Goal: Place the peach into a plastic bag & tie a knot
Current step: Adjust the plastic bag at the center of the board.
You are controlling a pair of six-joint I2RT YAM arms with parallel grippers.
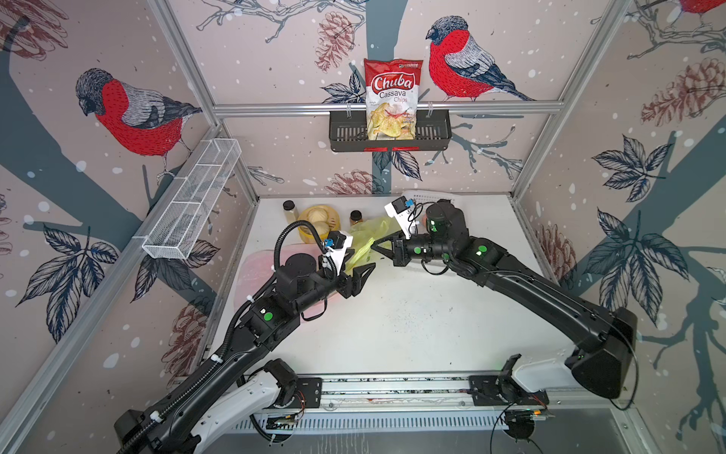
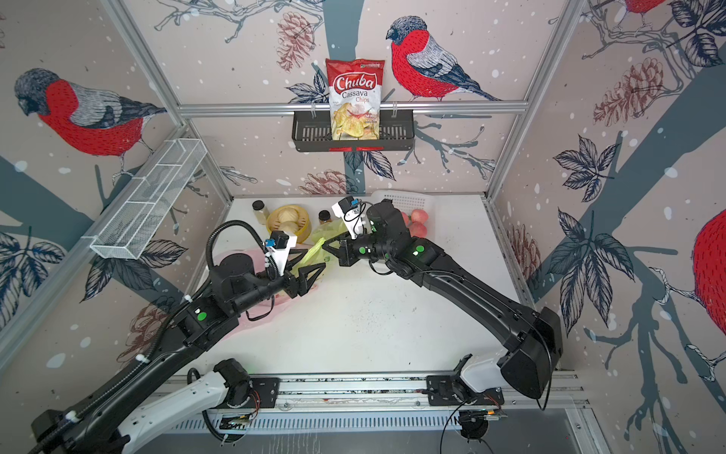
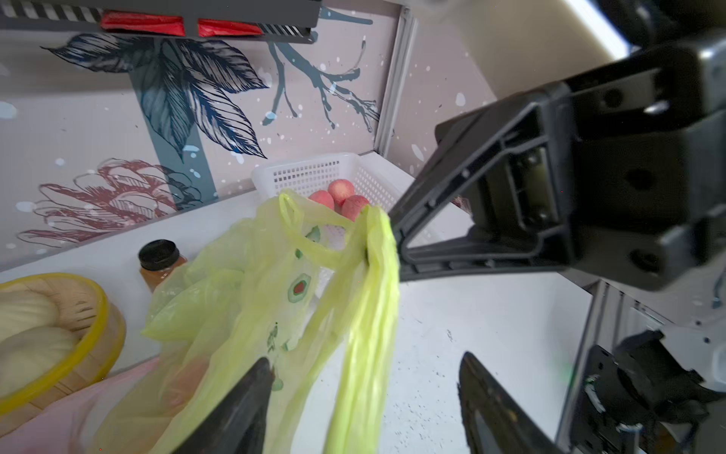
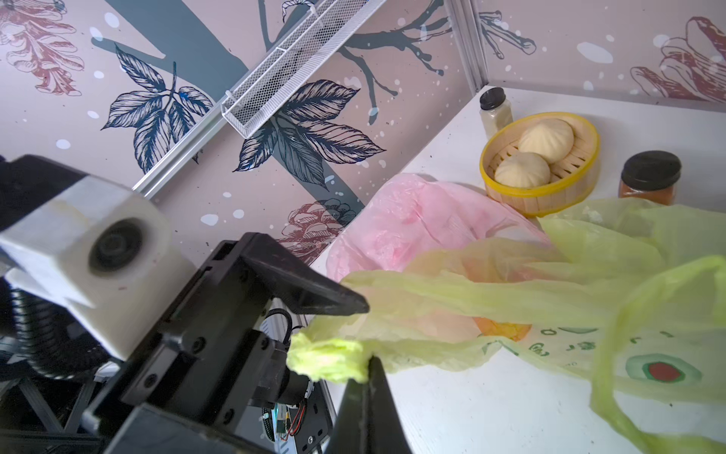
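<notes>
A: What encloses it all?
B: Walls (image 1: 510, 47) papered with red-breasted birds and pine cones, framed by aluminium rails, around a white table (image 1: 424, 322) speckled with dark flecks.
A: What's hidden or cut off?
B: In both top views the right arm (image 1: 530, 283) covers most of the white basket (image 2: 412, 200), and the left arm (image 1: 275, 310) lies over the pink bag (image 1: 255, 267). The yellow-green plastic bag (image 3: 251, 283) shows only partly between them.
A: The jaws?
B: The right gripper (image 3: 396, 243) is pinched closed on a handle of that bag. The left gripper (image 3: 365, 357) stands wide apart, and a loose strand of the bag hangs between its fingers.
A: The peach?
B: Three peaches (image 3: 341, 188) sit in the white basket at the table's far right corner. An orange patch shows through the bag in the right wrist view; peach or print, I can't tell.
A: Smaller things?
B: A steamer (image 4: 542, 193) holding buns, with two black-capped jars (image 4: 652, 177) beside it.
</notes>
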